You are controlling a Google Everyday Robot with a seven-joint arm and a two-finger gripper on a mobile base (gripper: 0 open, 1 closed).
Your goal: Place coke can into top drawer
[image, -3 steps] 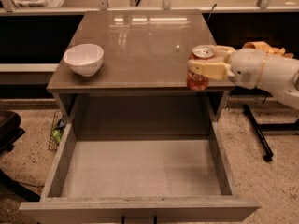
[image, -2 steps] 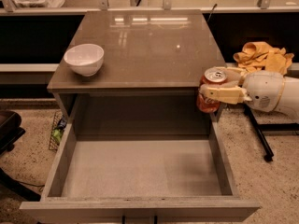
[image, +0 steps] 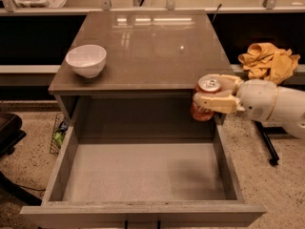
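The coke can (image: 204, 109), red with a silver top, is held upright in my gripper (image: 213, 93). The cream fingers (image: 217, 102) are shut around its upper body. The can hangs at the right front corner of the cabinet top, over the back right corner of the top drawer (image: 143, 175). The drawer is pulled fully open, with grey wood-grain walls and a pale grey floor with nothing in it. My arm comes in from the right.
A white bowl (image: 86, 60) sits on the left front of the brown cabinet top (image: 143, 46). A crumpled yellow cloth (image: 268, 60) lies to the right behind my arm. A dark chair edge (image: 7, 132) is at the left. A black stand leg (image: 267, 147) is on the floor to the right.
My gripper has carried the can off the cabinet's top right edge and lowered it forward, so that it now hangs over the drawer's back right corner.
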